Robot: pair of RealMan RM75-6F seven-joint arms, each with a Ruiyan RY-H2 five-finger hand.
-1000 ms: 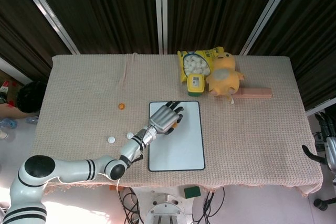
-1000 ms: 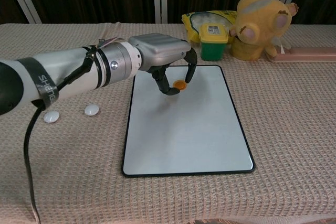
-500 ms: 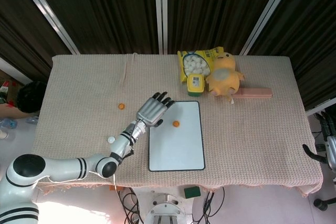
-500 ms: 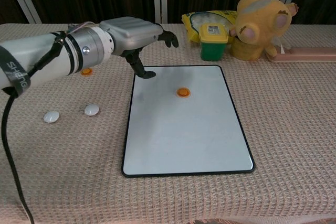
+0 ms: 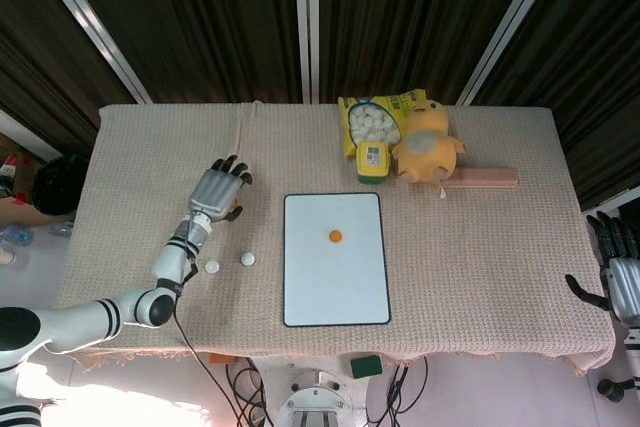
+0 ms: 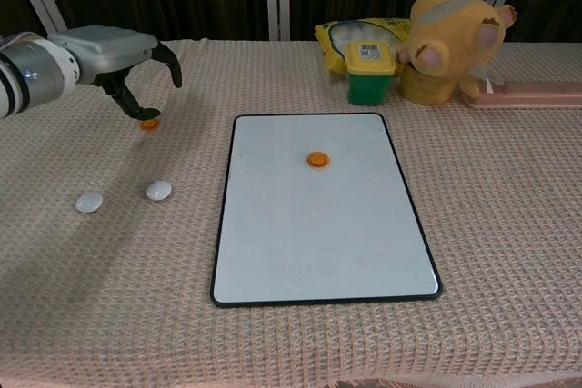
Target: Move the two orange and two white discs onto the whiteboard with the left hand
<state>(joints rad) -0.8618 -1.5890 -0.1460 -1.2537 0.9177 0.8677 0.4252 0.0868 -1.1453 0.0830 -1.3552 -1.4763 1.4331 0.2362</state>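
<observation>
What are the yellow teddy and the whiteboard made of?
The yellow plush toy looks like soft, fuzzy fabric: its surface is matte and nappy. The whiteboard looks smooth and slightly glossy, likely coated board or plastic, with a thin dark rim. Exact materials can't be confirmed.

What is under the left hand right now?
The left hand hovers over an orange disc on the cloth, thumb tip at its edge. Contact cannot be judged. In the head view the hand covers that disc only partly.
</observation>
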